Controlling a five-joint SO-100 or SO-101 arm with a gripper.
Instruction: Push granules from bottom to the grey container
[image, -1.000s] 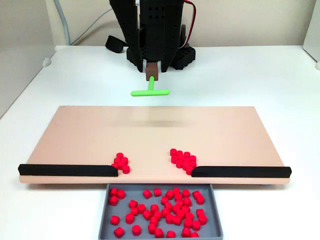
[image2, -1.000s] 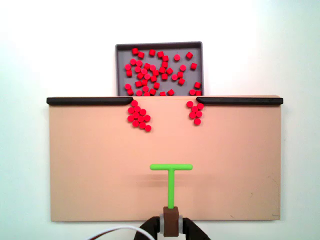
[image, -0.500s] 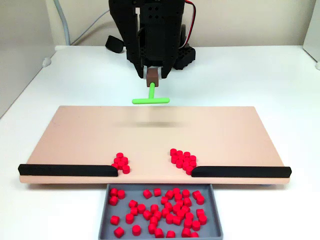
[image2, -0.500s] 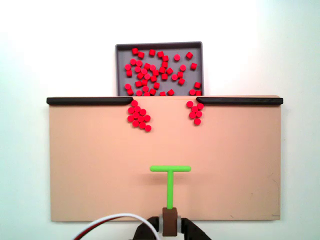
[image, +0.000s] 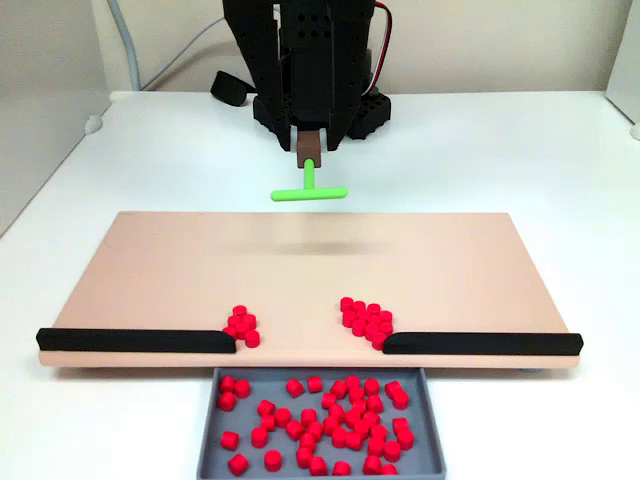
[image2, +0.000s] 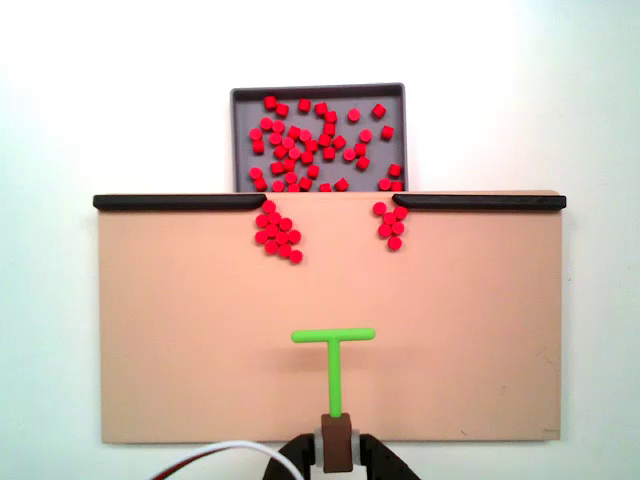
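The granules lie in two red clusters on the beige board (image: 300, 265) (image2: 190, 330), beside the gap between the black strips: one cluster (image: 241, 326) (image2: 277, 231) and another (image: 367, 320) (image2: 391, 225). Many more granules (image: 320, 415) (image2: 315, 145) lie inside the grey container (image: 207, 432) (image2: 318, 90), which sits against the board's edge at the gap. My gripper (image: 310, 142) (image2: 337, 455) is shut on the brown handle of a green T-shaped pusher (image: 309, 193) (image2: 333, 336). The pusher's bar hovers over the opposite part of the board, well apart from both clusters.
Two long black strips (image: 135, 341) (image: 480, 343) (image2: 175, 201) (image2: 485, 201) line the board's edge on either side of the gap. The arm's black base (image: 320, 110) stands behind the board on the white table. A white and red cable (image2: 225, 450) trails by the gripper.
The gripper and green pusher have shifted slightly sideways, right in the front fixed view and left in the top-down one. The granules have not moved.
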